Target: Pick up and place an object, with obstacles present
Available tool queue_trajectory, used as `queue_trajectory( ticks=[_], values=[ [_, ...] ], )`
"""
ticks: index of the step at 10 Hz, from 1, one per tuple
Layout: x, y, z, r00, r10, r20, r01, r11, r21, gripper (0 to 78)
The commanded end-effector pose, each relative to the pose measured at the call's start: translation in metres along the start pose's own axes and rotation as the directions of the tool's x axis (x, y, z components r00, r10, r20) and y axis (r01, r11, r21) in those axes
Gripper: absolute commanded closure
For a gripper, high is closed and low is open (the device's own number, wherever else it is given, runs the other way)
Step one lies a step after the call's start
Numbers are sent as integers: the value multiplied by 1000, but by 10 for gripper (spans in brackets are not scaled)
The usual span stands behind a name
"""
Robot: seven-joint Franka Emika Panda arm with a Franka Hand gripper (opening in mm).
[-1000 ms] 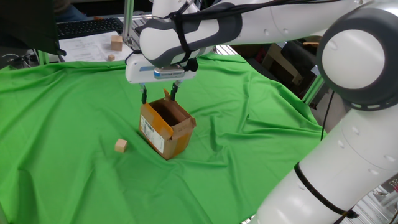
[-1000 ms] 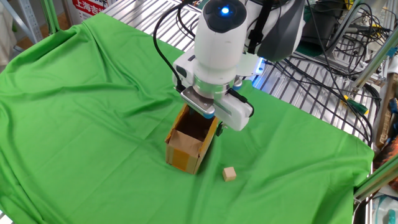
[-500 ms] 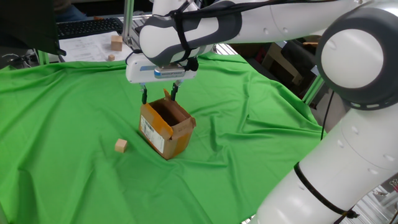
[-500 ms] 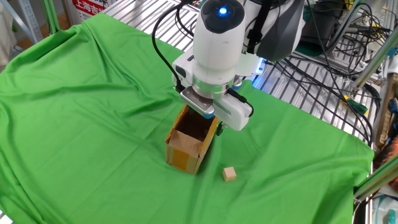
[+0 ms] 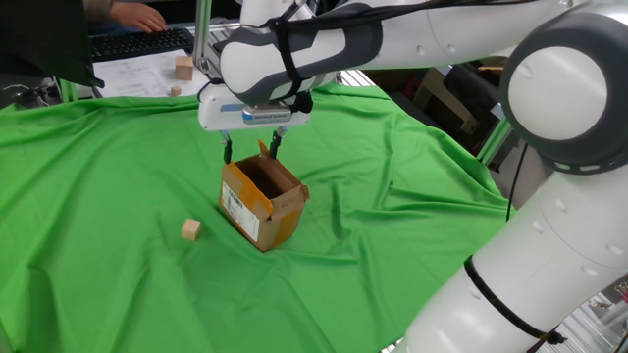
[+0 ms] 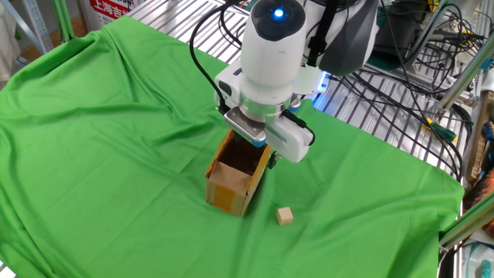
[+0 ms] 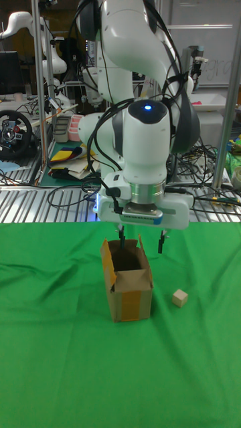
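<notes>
The small tan wooden cube [image 5: 191, 229] [image 6: 285, 215] [image 7: 179, 298] lies on the green cloth, a short way from the brown cardboard box [image 5: 260, 206] [image 6: 235, 181] [image 7: 130, 294]. The box stands with its flaps up and a white label on one side. My gripper [image 5: 251, 149] [image 7: 141, 239] hangs open just above the box's far rim, with nothing between its fingers. In the tall view one finger sits over the box opening and the other just outside its flap, on the cube's side. In the other fixed view the hand hides most of the fingers.
Beyond the cloth's far edge a desk holds a keyboard [image 5: 137, 41], a larger wooden block [image 5: 183, 67] and a person's hand [image 5: 137, 15]. A wire rack with cables [image 6: 386, 108] borders the cloth behind the arm.
A person's hand has come into view over the keyboard at the top left. The arm, box and cube have not moved.
</notes>
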State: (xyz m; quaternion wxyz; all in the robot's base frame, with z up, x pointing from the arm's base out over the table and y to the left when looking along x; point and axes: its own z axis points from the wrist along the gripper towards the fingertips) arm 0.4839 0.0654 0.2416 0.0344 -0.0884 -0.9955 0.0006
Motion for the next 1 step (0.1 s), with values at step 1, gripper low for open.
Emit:
queue_trajectory(
  ticks=[1],
  values=[
    [-1, 0, -1, 1000, 19, 5, -19, 1000, 1, 2]
  ],
)
